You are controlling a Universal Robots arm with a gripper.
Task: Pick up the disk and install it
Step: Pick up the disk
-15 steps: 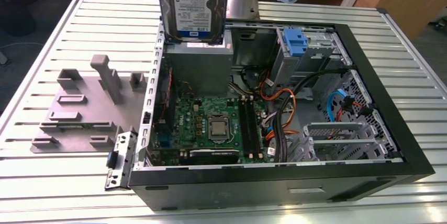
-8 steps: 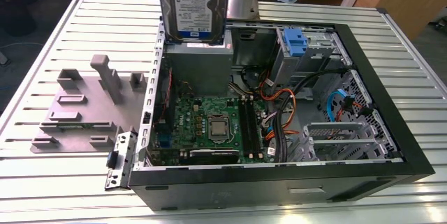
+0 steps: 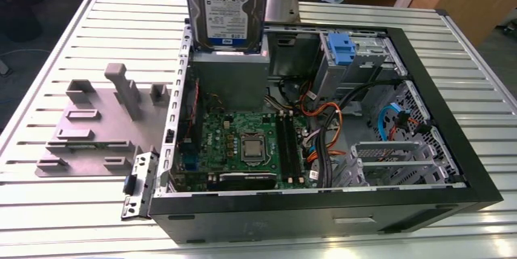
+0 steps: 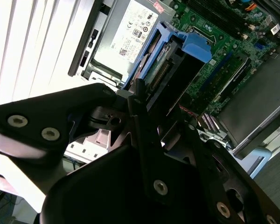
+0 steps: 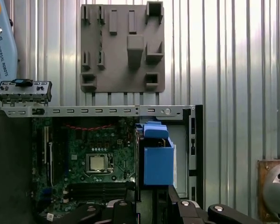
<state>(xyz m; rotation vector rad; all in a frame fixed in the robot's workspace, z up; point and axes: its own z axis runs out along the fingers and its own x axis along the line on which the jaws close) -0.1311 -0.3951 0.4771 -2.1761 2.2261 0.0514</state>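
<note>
Surface: slatted metal table [image 3: 72,41], with a grey moulded fixture plate [image 3: 89,126] lying flat towards the exterior view's left.
Case: open computer case [image 3: 452,150] on its side beside the plate, with the motherboard [image 3: 242,144] exposed and a blue bracket [image 3: 341,50] at its far end.
Disk: the disk [image 3: 222,8] hangs upright in the air above the case's grey power supply box [image 3: 230,77], clear of it, label towards the exterior camera.
Gripper: the gripper [image 5: 151,200] is clamped on the disk, with black fingers [image 4: 137,116] against its sides and its blue carrier end pointing up, away from the case.
</note>
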